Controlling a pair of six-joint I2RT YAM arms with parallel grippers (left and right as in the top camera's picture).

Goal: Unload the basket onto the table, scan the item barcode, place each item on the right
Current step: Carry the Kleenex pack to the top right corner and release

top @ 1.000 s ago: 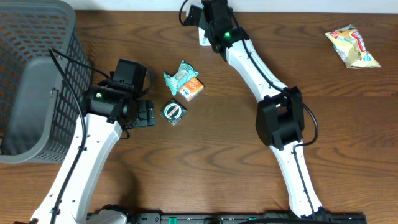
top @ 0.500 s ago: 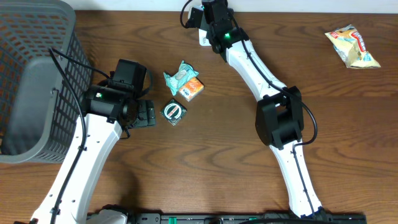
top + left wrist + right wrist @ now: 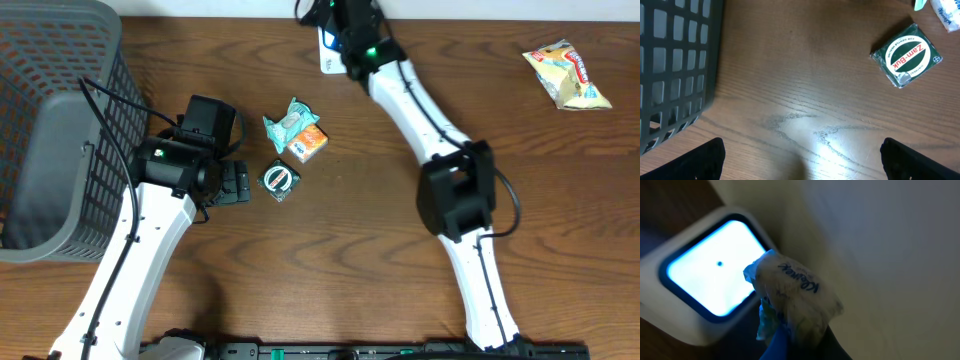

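In the right wrist view, my right gripper (image 3: pixel 800 347) is shut on a small Kleenex tissue pack (image 3: pixel 795 292), the item. The pack hangs in front of the glowing window of a white scanner (image 3: pixel 710 265). Overhead, the right gripper (image 3: pixel 338 22) sits at the table's far edge, over the scanner (image 3: pixel 327 55), and hides the pack. No barcode shows on the pack. My left gripper (image 3: pixel 236 184) stands open over the table, just left of a green Zam-Buk box (image 3: pixel 280 181). Nothing lies between its fingers (image 3: pixel 697 160). That box (image 3: pixel 905 55) shows at the upper right of the left wrist view.
A teal packet (image 3: pixel 287 122) and an orange box (image 3: pixel 307 143) lie beside the Zam-Buk box. A grey mesh basket (image 3: pixel 50 130) stands at the left, close to the left arm. A snack bag (image 3: pixel 567 76) lies at the far right.
The right arm has reached a little farther toward the table's back edge, starting to lift the pack away from the scanner. The left arm has not moved.
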